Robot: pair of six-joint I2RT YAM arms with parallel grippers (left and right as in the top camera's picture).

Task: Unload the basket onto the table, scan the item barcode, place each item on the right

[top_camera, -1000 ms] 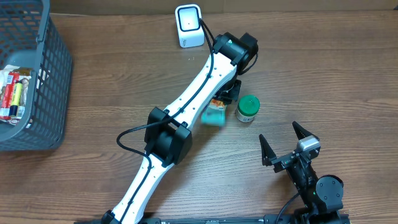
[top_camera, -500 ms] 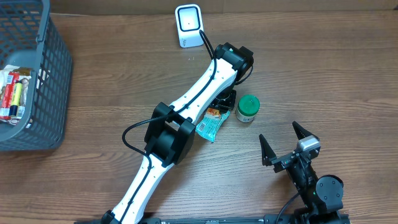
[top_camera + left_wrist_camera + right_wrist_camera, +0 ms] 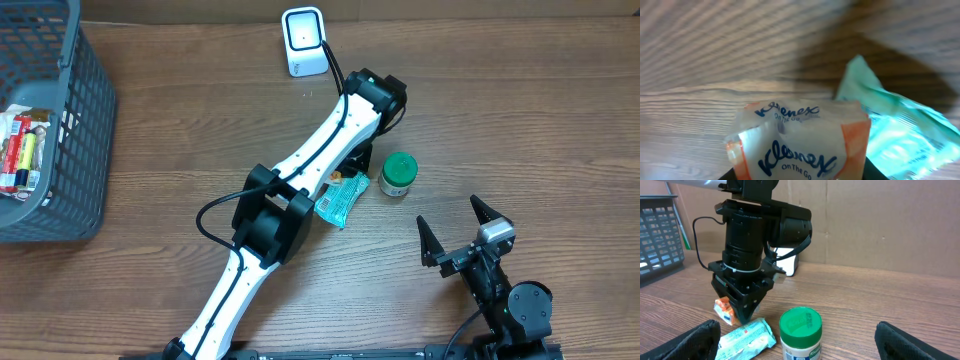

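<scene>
Kleenex tissue pack is being gripped low down at the middle of the table. Whether it is being lifted clear of the wood or is resting on it cannot be told. It is being pinched at the tips of the left gripper, which is pointing straight down with its jaws drawn narrow onto the orange-and-white wrapper. A teal packet is lying just beside the pack, on the side nearer the robot. A green-lidded jar is standing upright near both, apart from them. The right gripper is being held well apart at the near edge, spread wide and empty.

As a judgement, only the pick-up is being carried out. The white scanner is standing at the far edge, well apart from the pack, and nothing is being presented to it. No barcode is being shown on the pack in any view, so its side is not being settled here. The carry to the scanner, the turning of the code toward it and the scan itself are being left to do.
</scene>
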